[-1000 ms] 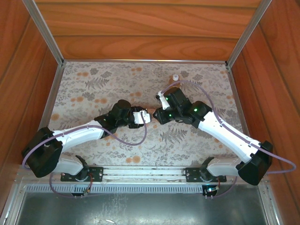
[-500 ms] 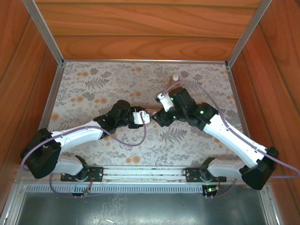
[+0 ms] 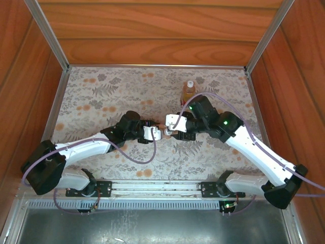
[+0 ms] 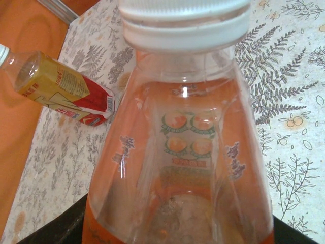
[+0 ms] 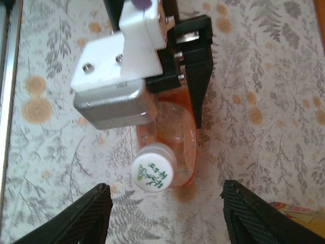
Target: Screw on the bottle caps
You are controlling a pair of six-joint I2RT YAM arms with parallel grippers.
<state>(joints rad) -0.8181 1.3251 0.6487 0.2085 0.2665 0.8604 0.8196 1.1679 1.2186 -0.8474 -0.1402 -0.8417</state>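
My left gripper (image 3: 155, 133) is shut on the wide bottle (image 4: 177, 152) of orange liquid, near the table's middle. A white bottle cap (image 5: 152, 173) with green print sits on that bottle's neck, also seen as a white ribbed cap (image 4: 185, 23) in the left wrist view. My right gripper (image 5: 167, 216) is open just in front of the cap, its black fingers (image 5: 94, 216) standing apart on both sides and touching nothing. The slimmer bottle (image 3: 188, 92), with a yellow and red label, stands capped at the back.
The floral tablecloth (image 3: 101, 96) covers the table, with wooden walls on three sides. A metal rail (image 3: 152, 187) runs along the near edge by the arm bases. The slim bottle (image 4: 61, 89) stands close behind the right arm.
My right gripper has opened and drawn back off the cap. The right arm shifted and uncovered the slim bottle behind it. The left gripper with its bottle dropped slightly toward the near edge.
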